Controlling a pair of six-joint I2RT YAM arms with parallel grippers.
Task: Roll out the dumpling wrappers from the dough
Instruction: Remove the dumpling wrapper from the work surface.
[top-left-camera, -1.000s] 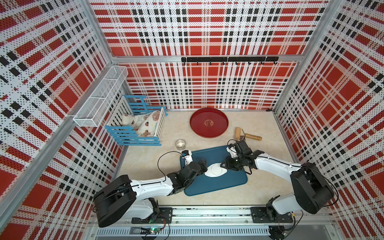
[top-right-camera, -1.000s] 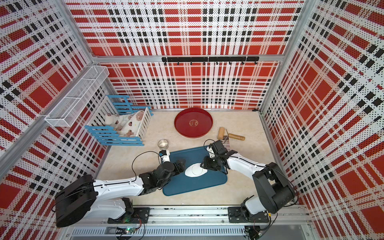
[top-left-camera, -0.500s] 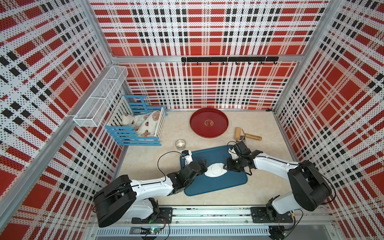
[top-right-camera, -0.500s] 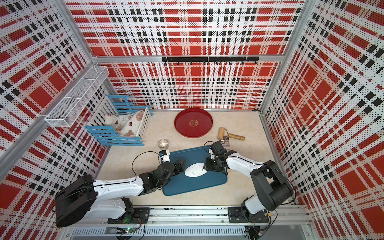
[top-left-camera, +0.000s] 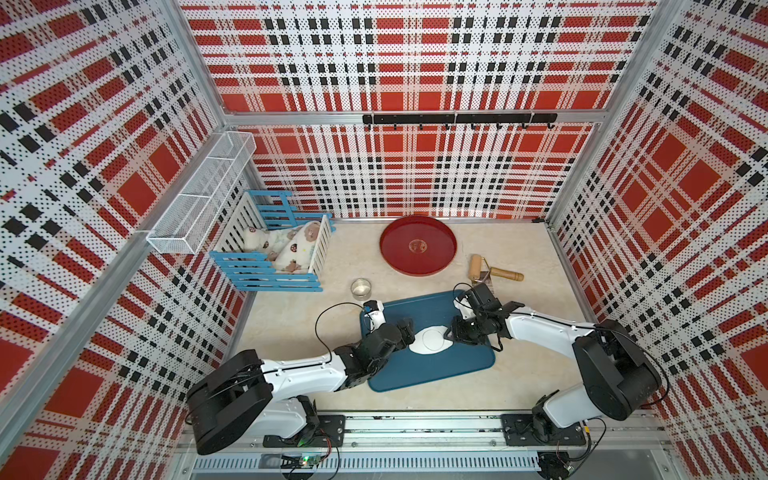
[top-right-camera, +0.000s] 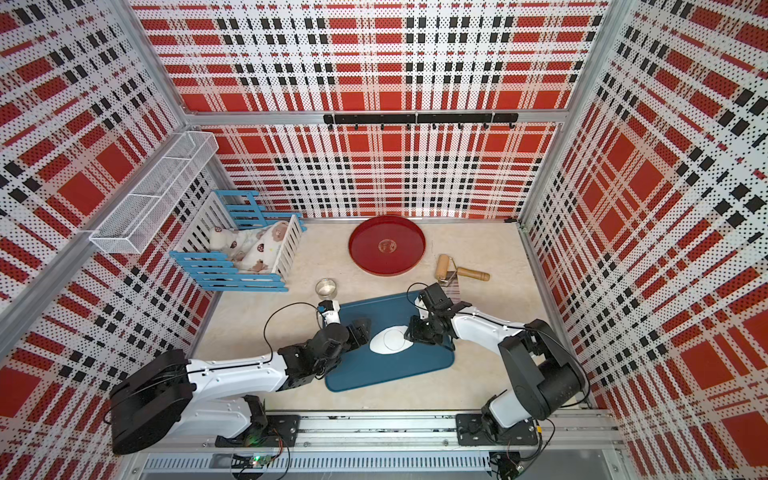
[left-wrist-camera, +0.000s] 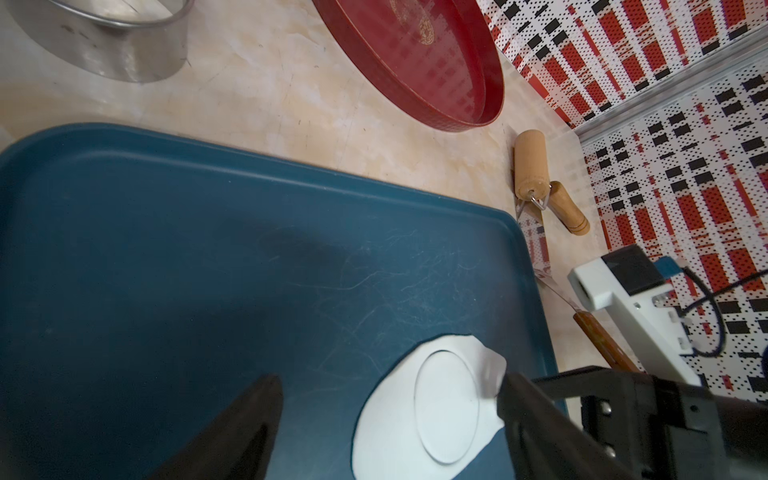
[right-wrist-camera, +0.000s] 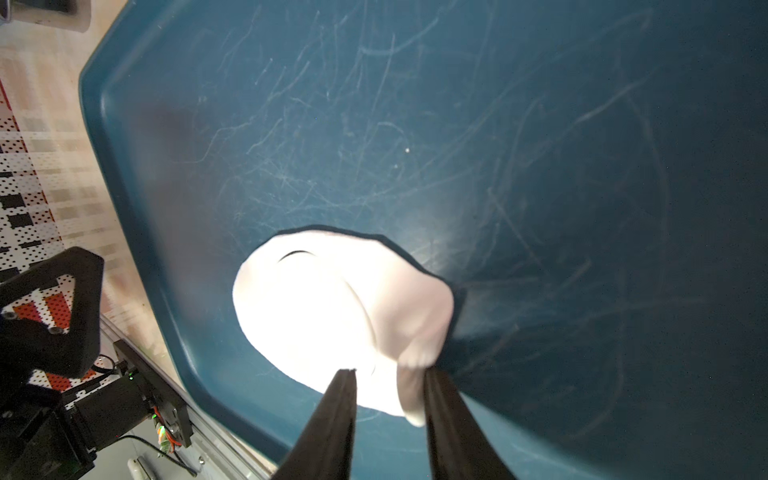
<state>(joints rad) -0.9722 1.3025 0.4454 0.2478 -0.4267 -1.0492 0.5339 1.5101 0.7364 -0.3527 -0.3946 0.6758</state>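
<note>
Right hand half-shut astride dough rim flap, can't tell if clamped. Left hand wide open, empty. Looks soft, tearable: pinch rim outside wrapper.

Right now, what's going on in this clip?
A flattened sheet of dough lies on the blue tray, with a round wrapper already cut in its middle but not lifted out. The right gripper straddles the sheet's raised edge, jaws apart, not yet clamped. The left gripper sits open at the sheet's other side. The metal ring and the wooden roller lie off the tray, untouched.
</note>
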